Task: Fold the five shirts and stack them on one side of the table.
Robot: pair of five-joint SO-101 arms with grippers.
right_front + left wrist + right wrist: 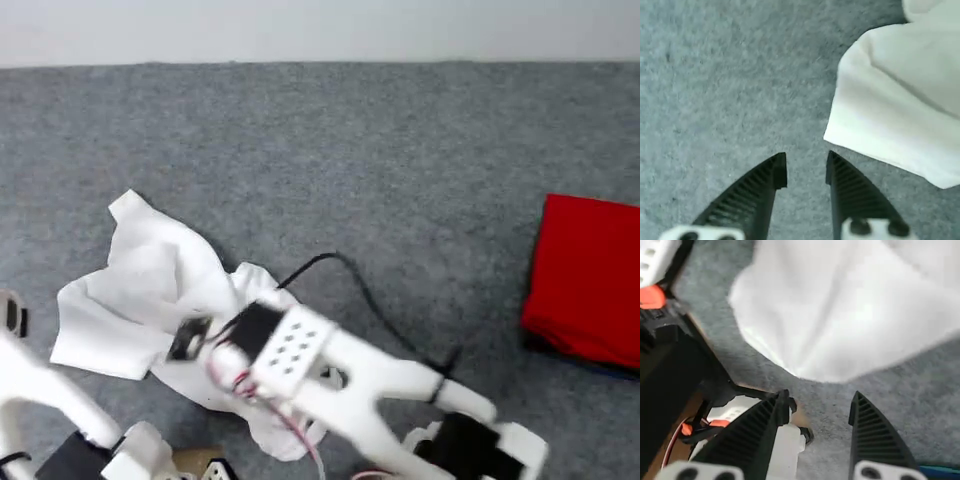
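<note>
Closest to you, your left claw (805, 170) hangs low over bare grey desk (400, 150). Its jaws are parted by a narrow gap with nothing between them. A folded edge of the white shirt (150, 290) lies just beyond one fingertip, not touching it.

Your right arm stretches from its base at the near right corner across to the left, and a black cable (350, 280) loops off it onto the desk. The right claw (820, 410) is partly open and holds nothing. It is poised over the near hem of the white shirt, and the rounded cloth edge sits just ahead of the tips. Beside that claw you can see the other arm's dark base with its orange parts.

The white shirt itself lies crumpled and unfolded on the near left part of the desk. One sleeve points toward the far left and another flap is spread toward the left edge.

Well apart from it, at the right edge, a red shirt (590, 275) rests folded in a neat block, with something dark showing beneath its near edge.

Beyond the desk's far edge runs a pale wall (320, 30).
</note>
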